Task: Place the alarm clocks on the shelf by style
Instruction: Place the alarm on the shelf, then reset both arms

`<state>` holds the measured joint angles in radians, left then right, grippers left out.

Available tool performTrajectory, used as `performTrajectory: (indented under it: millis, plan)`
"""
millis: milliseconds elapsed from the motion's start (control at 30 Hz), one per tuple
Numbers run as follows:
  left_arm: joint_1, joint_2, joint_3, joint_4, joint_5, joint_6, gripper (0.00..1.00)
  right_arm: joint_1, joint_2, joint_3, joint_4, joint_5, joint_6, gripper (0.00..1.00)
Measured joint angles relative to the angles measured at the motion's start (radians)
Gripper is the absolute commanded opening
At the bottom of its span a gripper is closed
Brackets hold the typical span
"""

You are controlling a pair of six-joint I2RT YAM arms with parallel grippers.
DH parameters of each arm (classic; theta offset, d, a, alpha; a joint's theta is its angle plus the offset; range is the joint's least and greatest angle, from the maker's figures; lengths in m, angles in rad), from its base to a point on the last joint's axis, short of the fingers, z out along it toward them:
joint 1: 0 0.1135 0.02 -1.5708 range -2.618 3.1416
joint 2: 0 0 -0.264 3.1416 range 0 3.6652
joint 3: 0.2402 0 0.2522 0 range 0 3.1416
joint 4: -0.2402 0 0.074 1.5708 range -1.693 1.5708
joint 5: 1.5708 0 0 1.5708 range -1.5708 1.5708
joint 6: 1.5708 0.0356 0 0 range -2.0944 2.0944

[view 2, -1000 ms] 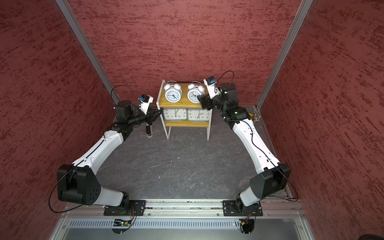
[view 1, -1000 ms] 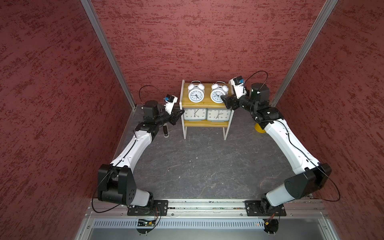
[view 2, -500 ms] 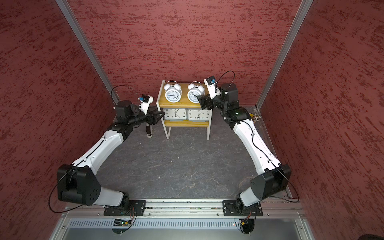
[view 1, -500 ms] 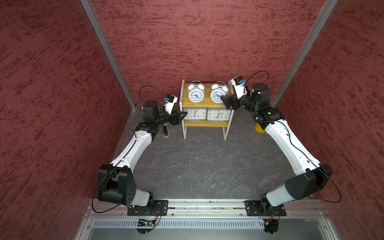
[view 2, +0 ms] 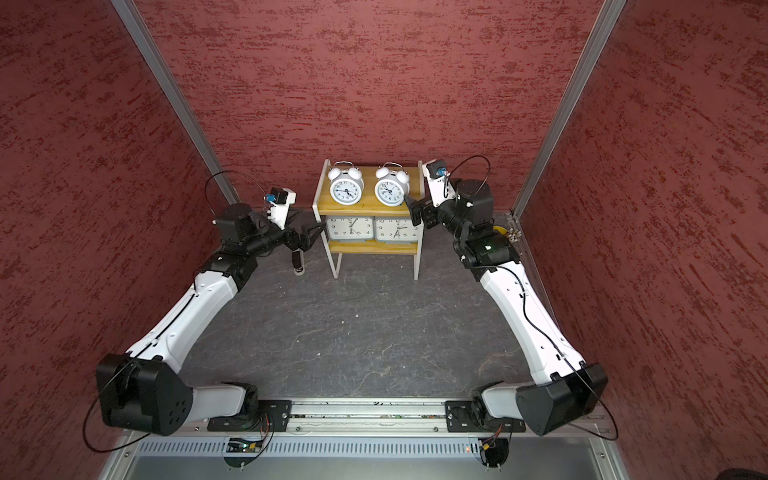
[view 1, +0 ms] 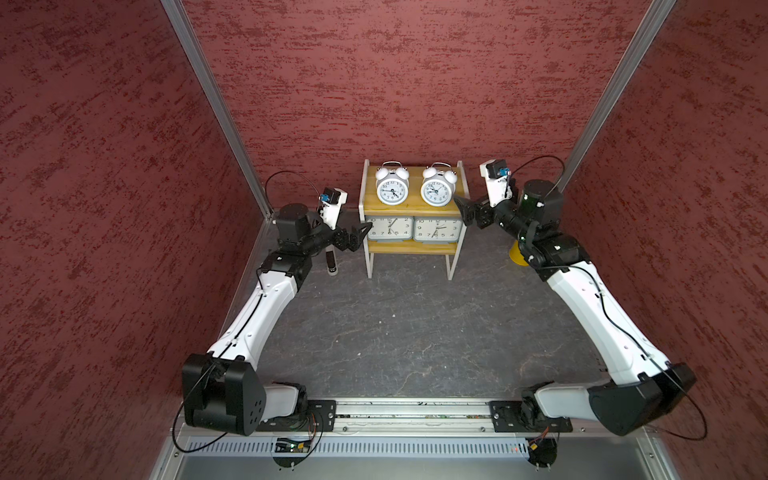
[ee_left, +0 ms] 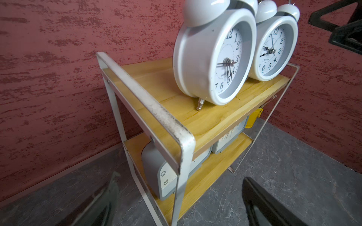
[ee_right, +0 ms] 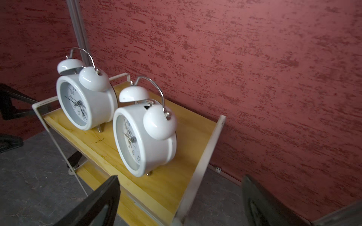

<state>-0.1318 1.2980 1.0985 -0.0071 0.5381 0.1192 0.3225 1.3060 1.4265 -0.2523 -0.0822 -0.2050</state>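
A small two-tier shelf (view 1: 409, 248) with yellowish boards and a thin white frame stands at the middle of the far edge of the dark grey bench (view 1: 395, 332), close to the red back wall. On its top board, upright and side by side, are the white twin-bell clock nearer the left arm (view 1: 392, 192) and the white twin-bell clock nearer the right arm (view 1: 435, 192). On the lower board, close together, sit the grey clock nearer the left arm (view 1: 389, 228) and the grey clock nearer the right arm (view 1: 437, 230). The left gripper (view 1: 359, 237) hangs just beside the shelf at the height of the grey clocks, fingers spread apart and empty. The right gripper (view 1: 463, 212) is just beside the opposite side near the top board, also spread apart and empty. A small dark object (view 1: 331, 266) lies on the bench below the left gripper. A yellow cup (view 1: 515, 253) shows partly behind the right arm.
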Motion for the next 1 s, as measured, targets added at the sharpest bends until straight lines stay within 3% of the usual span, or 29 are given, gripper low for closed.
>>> performTrajectory:
  millis: [367,600,800,1000]
  plan:
    - [0.001,-0.095,-0.256,0.112,-0.392,-0.113,1.00,-0.035,-0.224,-0.484,0.241,0.370,0.100,0.99]
    - [0.003,-0.101,-0.409,0.166,-0.601,-0.150,1.00,-0.097,-0.261,-0.732,0.319,0.463,0.216,0.98]
    - [0.013,-0.087,-0.503,0.228,-0.618,-0.150,1.00,-0.144,-0.264,-0.922,0.427,0.467,0.267,0.98]
    - [0.067,-0.030,-0.531,0.273,-0.537,-0.158,1.00,-0.186,-0.249,-1.069,0.590,0.440,0.277,0.98]
